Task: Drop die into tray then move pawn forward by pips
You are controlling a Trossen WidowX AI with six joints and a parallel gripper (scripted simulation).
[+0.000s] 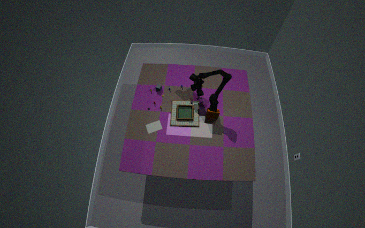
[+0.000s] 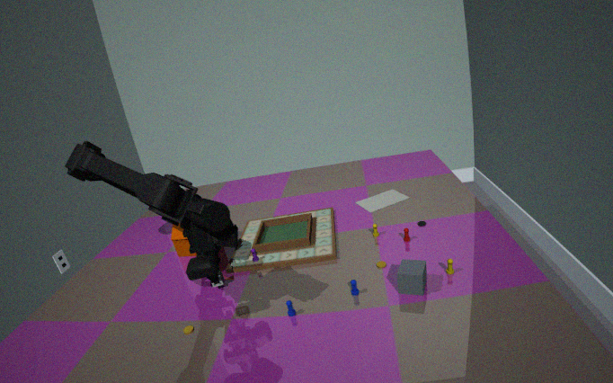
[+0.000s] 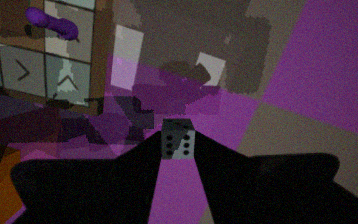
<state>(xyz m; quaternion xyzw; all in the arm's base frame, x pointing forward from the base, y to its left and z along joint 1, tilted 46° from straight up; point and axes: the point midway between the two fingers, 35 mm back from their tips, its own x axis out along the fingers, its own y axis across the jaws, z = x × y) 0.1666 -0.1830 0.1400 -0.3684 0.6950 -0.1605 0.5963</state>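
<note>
My gripper [image 1: 200, 93] [image 2: 217, 283] [image 3: 177, 135] points down beside the board's near right corner, in the wrist view right of it. It is shut on the die [image 3: 178, 144], a pale cube whose face towards the wrist camera shows six pips. The fingers mostly hide the die in the exterior view, and its height over the table is hard to tell. The purple pawn [image 1: 191, 103] [image 2: 254, 255] [image 3: 55, 24] stands on a square of the board [image 1: 173, 113] [image 2: 325, 233] [image 3: 22, 70]. The wooden-walled tray [image 1: 177, 113] [image 2: 280, 246] has an empty green floor.
Blue pawns [image 2: 290, 307] [image 2: 354, 287], a grey cube [image 1: 158, 88] [image 2: 412, 277], yellow pawns [image 2: 375, 230] [image 2: 450, 266], a red pawn [image 2: 406, 235], yellow discs [image 2: 189, 329] [image 2: 381, 264], a black disc [image 2: 421, 223] and a white card [image 1: 153, 127] [image 2: 382, 200] lie around the board.
</note>
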